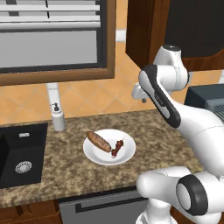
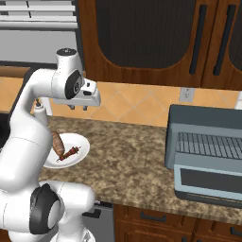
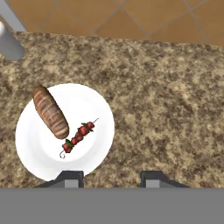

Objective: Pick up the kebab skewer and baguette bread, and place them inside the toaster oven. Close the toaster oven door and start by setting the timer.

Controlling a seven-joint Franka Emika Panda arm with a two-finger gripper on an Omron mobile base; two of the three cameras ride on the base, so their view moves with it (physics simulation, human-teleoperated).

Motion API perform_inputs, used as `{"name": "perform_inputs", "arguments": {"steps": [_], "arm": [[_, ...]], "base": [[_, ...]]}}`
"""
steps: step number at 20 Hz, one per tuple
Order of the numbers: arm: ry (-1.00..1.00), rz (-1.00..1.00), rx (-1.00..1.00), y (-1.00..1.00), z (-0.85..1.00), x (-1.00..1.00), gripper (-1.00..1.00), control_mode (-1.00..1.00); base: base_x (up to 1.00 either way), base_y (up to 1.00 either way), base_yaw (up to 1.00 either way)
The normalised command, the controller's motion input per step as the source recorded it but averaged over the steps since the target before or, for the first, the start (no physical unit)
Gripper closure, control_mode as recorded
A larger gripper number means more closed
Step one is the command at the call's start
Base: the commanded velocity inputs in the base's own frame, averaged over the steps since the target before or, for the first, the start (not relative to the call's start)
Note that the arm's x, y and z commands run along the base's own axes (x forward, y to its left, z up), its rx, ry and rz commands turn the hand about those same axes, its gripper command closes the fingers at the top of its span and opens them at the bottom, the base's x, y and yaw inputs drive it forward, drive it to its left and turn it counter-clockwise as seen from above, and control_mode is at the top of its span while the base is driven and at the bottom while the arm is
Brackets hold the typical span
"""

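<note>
Kebab skewer [image 3: 78, 136]: lies on the white plate [image 3: 33, 155], on the right half of it, slanted; red and dark chunks along a thin stick, a bare tip at each end.
Baguette bread [image 3: 51, 112]: on the same plate, left of the skewer, its near end just beside the skewer's chunks, possibly touching; I cannot tell which.
Plate: sits on the speckled counter [image 1: 65, 168], between the black sink [image 1: 17, 153] at far left and the oven at right.
Toaster oven [image 2: 191, 124]: on the counter well to the right of the plate, wire rack showing.
Toaster oven door [image 2: 208, 182]: folded down and open toward the near edge.
Gripper [image 3: 112, 178]: high above the counter, pointing down, off to the right of the plate; the two tips stand apart with bare counter between them, so it is partly open and holds nothing.
Soap dispenser [image 1: 57, 116]: at the back wall, left of the plate, clear of any reach.
Step in hand: judged to be the approach to the first pick; nothing is lifted yet.
Risk, pick: the skewer is thin and flat on the plate, so jaws closing off-centre or along the stick could slip off it or nudge the bread.
Risk, plate: a descent too deep could press the plate and slide it.
Risk, carry: the open door juts out; a low carry could strike it.
</note>
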Motion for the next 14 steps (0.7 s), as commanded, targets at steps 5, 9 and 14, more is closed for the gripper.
{"name": "perform_inputs", "arguments": {"steps": [5,9,14], "arm": [[0.00,0.00,0.00,0.00,0.00,0.00,-1.00,1.00],[0.00,0.00,0.00,0.00,0.00,0.00,-1.00,1.00],[0.00,0.00,0.00,0.00,0.00,0.00,-1.00,1.00]], "base": [[0.00,0.00,0.00],[0.00,0.00,0.00],[-0.01,-0.28,-0.01]]}}
